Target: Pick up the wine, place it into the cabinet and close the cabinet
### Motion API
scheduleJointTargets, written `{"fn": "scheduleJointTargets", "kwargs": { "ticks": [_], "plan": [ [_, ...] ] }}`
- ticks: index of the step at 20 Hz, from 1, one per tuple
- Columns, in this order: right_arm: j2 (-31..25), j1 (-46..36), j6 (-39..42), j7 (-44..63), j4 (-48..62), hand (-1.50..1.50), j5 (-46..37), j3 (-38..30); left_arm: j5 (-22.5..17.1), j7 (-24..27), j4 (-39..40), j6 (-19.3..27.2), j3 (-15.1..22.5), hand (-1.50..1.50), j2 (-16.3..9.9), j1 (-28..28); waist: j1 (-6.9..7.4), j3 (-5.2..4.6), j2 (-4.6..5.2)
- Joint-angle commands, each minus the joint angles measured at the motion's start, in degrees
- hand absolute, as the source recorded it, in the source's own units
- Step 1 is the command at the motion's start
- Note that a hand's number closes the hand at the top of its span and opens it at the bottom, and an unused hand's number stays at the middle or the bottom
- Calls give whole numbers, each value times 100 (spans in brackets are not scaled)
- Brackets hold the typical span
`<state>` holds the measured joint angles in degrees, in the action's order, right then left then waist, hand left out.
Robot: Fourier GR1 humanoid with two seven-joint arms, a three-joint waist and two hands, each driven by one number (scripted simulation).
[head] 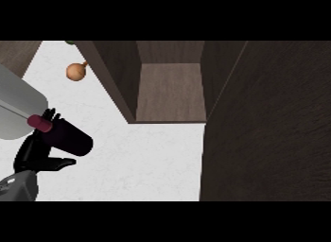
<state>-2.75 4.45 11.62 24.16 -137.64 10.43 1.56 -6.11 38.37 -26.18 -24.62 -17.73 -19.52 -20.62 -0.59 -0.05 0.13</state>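
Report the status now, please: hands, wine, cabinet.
Left hand open beside wine bottle, bottle standing on counter. Right hand not visible. Cabinet open, door swung out. Onion aside, nothing blocking.

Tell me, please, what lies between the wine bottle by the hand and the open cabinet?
In the head view, only bare white counter separates the wine bottle, standing by the open left hand, from the cabinet.

One view only, from the robot's head, looking steeply down onto the white counter (147, 156). It sits close: the left hand (39, 153) comes in at the lower left corner, just under the lens. Up and to the right of that hand the open cabinet (169, 92) faces the camera, seen into its inside. Further right of the hand, the dark cabinet door (280, 132) fills the frame's edge.
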Motion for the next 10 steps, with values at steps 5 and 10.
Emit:
{"fn": "scheduleJointTargets", "kwargs": {
  "ticks": [5, 10],
  "plan": [
    [117, 96, 78, -262, 142, -150, -258, 235, 71, 652, 1182, -88, -130, -150, -147, -601, -45, -7, 19],
    [4, 285, 120, -68, -273, -150, 31, 33, -1, 873, 1382, -223, -171, -150, 84, -485, -76, -10, 24]
  ]
}}
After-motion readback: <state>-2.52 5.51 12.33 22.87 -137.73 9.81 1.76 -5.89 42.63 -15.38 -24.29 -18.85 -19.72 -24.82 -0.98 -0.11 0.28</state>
